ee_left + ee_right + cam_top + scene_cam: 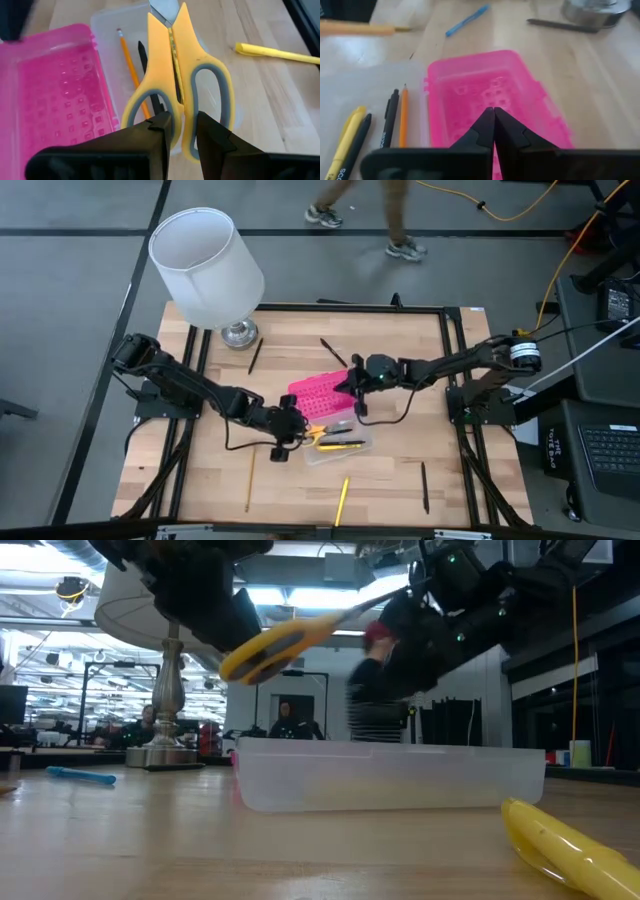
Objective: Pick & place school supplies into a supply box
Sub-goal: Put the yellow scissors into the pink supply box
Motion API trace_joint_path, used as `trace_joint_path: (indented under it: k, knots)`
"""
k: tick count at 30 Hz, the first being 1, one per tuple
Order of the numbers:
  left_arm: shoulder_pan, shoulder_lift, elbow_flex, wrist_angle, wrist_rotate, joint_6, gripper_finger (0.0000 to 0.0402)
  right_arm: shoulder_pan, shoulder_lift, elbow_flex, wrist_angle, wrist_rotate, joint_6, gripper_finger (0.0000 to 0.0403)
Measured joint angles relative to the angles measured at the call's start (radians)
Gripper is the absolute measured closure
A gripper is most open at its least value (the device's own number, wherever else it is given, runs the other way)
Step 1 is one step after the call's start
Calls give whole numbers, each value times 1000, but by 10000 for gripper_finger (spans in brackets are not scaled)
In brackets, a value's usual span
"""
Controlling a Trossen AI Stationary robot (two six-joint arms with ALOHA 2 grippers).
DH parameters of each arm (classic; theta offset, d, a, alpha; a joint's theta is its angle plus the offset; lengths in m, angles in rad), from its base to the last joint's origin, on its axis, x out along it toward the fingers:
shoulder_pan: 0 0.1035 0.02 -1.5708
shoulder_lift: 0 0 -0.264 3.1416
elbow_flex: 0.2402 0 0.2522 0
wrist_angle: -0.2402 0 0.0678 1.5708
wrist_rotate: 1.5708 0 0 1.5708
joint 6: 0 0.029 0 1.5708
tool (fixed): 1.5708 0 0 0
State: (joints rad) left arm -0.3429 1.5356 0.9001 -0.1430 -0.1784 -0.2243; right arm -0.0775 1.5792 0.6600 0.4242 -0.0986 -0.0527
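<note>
Gripping the scissors (pixel 180 85), the left tool (pixel 181 131) hovers over the supply box (pixel 345 448); right tool (pixel 494 131) closed.

In the high view, the left pincer (pixel 296 430) sits over the yellow-handled scissors (pixel 314 432), so only a sliver of handle peeks out, and the box's clear base (pixel 345 448) is faint but lets its contents show. At desk height, the scissors (pixel 290 640) are a soft blur, with a blurred person (pixel 375 690) behind. The yellow marker (pixel 570 845) runs off the picture's edge.
</note>
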Motion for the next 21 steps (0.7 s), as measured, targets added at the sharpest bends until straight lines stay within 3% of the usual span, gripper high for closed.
trace_joint_path:
  k: [10,21]
  knots:
    - [50,56,39,-34,29,-7,349,-12,-310,0,-224,0,-15,391]
    - [85,294,367,-437,92,59,349,-12,-506,0,-255,0,-97,391]
